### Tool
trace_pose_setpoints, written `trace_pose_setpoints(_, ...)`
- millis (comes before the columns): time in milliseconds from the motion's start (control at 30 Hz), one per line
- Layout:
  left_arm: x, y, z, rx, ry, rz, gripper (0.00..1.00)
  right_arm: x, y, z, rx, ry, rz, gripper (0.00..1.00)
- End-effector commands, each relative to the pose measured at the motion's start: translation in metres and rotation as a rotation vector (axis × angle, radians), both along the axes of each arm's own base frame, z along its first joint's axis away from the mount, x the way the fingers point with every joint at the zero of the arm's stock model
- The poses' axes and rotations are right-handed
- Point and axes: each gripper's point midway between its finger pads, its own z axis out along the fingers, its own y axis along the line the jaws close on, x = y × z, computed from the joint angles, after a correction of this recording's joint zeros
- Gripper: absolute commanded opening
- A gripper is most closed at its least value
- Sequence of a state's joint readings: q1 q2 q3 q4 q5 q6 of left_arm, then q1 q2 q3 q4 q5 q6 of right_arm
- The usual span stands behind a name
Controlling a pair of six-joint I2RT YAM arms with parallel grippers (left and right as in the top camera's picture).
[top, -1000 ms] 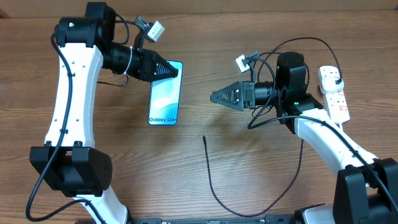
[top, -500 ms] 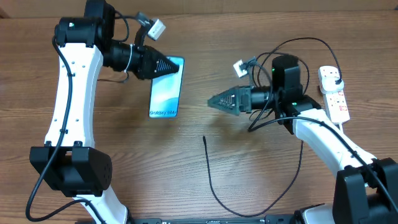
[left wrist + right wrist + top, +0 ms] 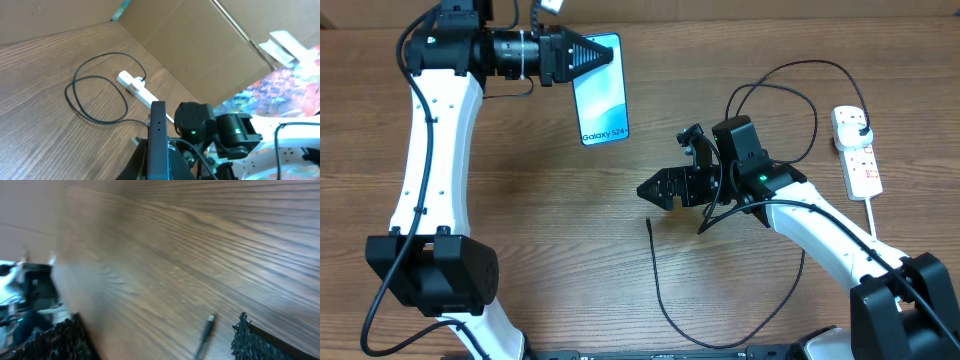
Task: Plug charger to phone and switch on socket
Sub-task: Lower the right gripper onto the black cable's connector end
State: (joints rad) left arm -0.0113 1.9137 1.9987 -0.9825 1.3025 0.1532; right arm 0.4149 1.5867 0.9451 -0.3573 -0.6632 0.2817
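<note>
At upper left, the left gripper (image 3: 604,52) is clenched on the top end of the phone (image 3: 601,92), whose lit screen faces up. Below centre, the charger (image 3: 656,275) tip lies on the table (image 3: 520,250), between and just below the spread, empty fingers of the right gripper (image 3: 650,192). At the right edge lies the socket (image 3: 857,152), with the cable's black plug in it.
</note>
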Motion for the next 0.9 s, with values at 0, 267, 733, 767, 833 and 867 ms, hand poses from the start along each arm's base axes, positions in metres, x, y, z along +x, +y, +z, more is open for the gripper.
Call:
trace_pose_setpoints(0, 0.006, 0.009, 0.0, -0.102, 0.108, -0.025, 0.04, 0.006, -0.011, -0.005, -0.096, -0.067, -0.009, 0.99)
trace_pose_setpoints(267, 0.05, 0.007, -0.087, -0.252, 0.406, -0.101, 0.04, -0.011, -0.015, -0.021, -0.192, -0.051, 0.048, 0.99)
trace_pose_setpoints(733, 0.058, -0.001, -0.116, -0.218, 0.433, -0.09, 0.04, -0.03, -0.019, -0.045, -0.528, -0.096, -0.019, 0.91)
trace_pose_setpoints(767, 0.058, -0.001, -0.117, -0.21, 0.435, -0.085, 0.04, -0.03, -0.021, -0.046, -0.539, -0.097, -0.022, 0.89)
trace_pose_setpoints(833, 0.058, -0.002, -0.117, -0.212, 0.444, -0.085, 0.04, -0.031, -0.025, -0.048, -0.559, -0.093, -0.025, 0.88)
trace_pose_setpoints(867, 0.058, -0.002, -0.117, -0.212, 0.443, -0.086, 0.04, -0.032, -0.028, -0.048, -0.572, -0.091, -0.029, 0.88)
